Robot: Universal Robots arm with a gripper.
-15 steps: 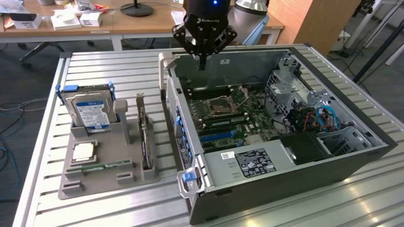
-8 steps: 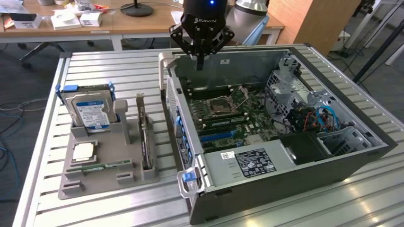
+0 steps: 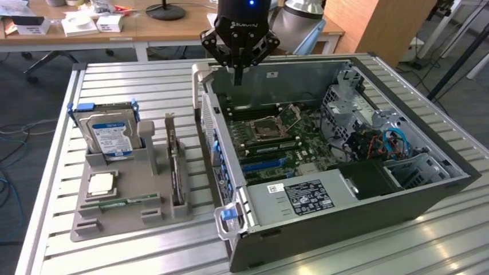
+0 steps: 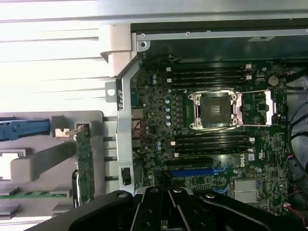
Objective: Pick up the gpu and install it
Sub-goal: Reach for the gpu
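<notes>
Slatted metal table [image 3: 137, 258] below: one gripper [image 3: 237, 77], fingers pressed together and holding nothing, hangs over the far wall of one open computer case [image 3: 367, 213]. One gpu [image 3: 177, 166] stands on edge in one grey holder [image 3: 84, 222] beside the case, near one hard drive [image 3: 111, 134].

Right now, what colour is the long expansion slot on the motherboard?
Blue. The slot shows best in the wrist view.

Soft, even room light; desk slats [image 4: 48, 72] beside computer case [image 4: 123, 120] washed white in wrist view; case interior dim, shadowed.
</notes>
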